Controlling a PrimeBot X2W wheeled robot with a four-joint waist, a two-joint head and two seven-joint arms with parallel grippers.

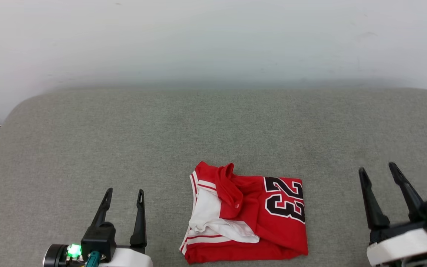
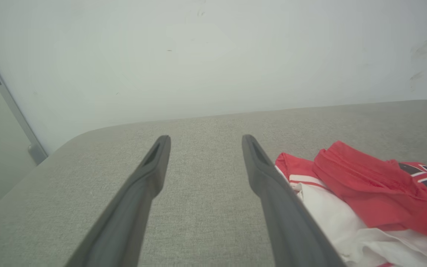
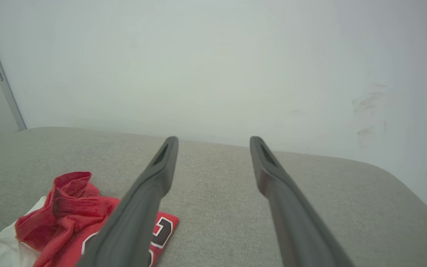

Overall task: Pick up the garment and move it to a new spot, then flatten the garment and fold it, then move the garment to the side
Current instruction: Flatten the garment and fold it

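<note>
The garment is a red jersey with white sleeves and a black "23", lying loosely folded and rumpled on the grey cushion near its front edge, between the two arms. My left gripper stands open to the garment's left, apart from it, nothing between its fingers. My right gripper is open to the garment's right, also apart from it. In the left wrist view the garment lies right of the open gripper. In the right wrist view the garment lies left of the open gripper.
The grey fabric cushion spreads wide with rounded far corners. A pale wall rises right behind it. A grey frame edge stands at the far left, beyond the cushion.
</note>
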